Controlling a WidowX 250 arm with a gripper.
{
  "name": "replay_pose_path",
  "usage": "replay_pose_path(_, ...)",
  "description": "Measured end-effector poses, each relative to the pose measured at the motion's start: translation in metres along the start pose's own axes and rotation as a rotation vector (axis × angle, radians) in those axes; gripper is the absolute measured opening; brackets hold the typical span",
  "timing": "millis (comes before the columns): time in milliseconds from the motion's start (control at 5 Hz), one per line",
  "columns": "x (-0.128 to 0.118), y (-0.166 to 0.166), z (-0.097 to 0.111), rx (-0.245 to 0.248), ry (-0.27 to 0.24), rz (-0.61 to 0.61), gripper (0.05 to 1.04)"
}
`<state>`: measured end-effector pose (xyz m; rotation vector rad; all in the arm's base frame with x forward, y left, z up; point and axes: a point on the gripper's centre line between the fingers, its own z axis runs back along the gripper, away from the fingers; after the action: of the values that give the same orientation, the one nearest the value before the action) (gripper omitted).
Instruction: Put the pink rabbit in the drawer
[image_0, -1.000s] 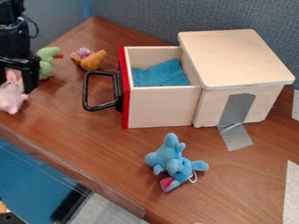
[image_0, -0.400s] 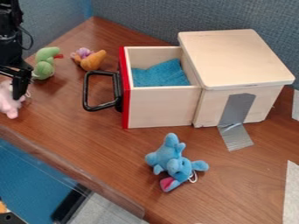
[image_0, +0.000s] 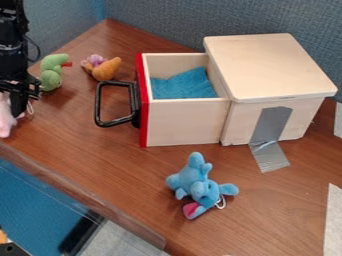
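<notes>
My gripper (image_0: 23, 89) hangs at the left edge of the view, low over the table (image_0: 120, 170), and from here I can't tell whether its jaws are open, closed or holding anything. The rabbit (image_0: 6, 117) is right there under it, partly hidden behind the gripper and cut off by the view's edge, well apart from the drawer. Just beyond the gripper I have the green toy (image_0: 51, 75), with a red bit sticking out towards the orange toy (image_0: 107, 69), which has a purple part on top. Further across, the drawer (image_0: 184, 122) is pulled open, its red front and black handle (image_0: 99, 104) facing my arm's side, and a blue cloth (image_0: 187, 84) lies inside. It slides out of a pale wooden box (image_0: 267, 65), with grey tape (image_0: 272, 122) running down the box's side onto the table. Nearer the camera, the blue toy (image_0: 200, 185) lies on the table in front of the drawer, with a pink patch and a white loop. Behind the box I see a blue-grey partition (image_0: 167, 25)
</notes>
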<state>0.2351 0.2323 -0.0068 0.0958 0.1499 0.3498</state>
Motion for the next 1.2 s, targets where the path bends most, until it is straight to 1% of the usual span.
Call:
replay_pose_path(200,-0.003,-0.009,0.011,-0.062,0.000,-0.003,0.405)
replay_pose_path(400,-0.006,-0.024,0.068,-0.107,-0.092,-0.047,0.405)
replay_pose_path(600,-0.010,-0.064,0.108,-0.175,-0.174,-0.151,0.405)
replay_pose_path(800,-0.014,-0.101,0.134,-0.212,-0.244,-0.240,0.405)
replay_pose_path(1000,-0.013,-0.133,0.148,-0.238,-0.290,-0.290,0.405)
replay_pose_path(1200,-0.007,-0.160,0.160,-0.232,-0.319,-0.319,0.405)
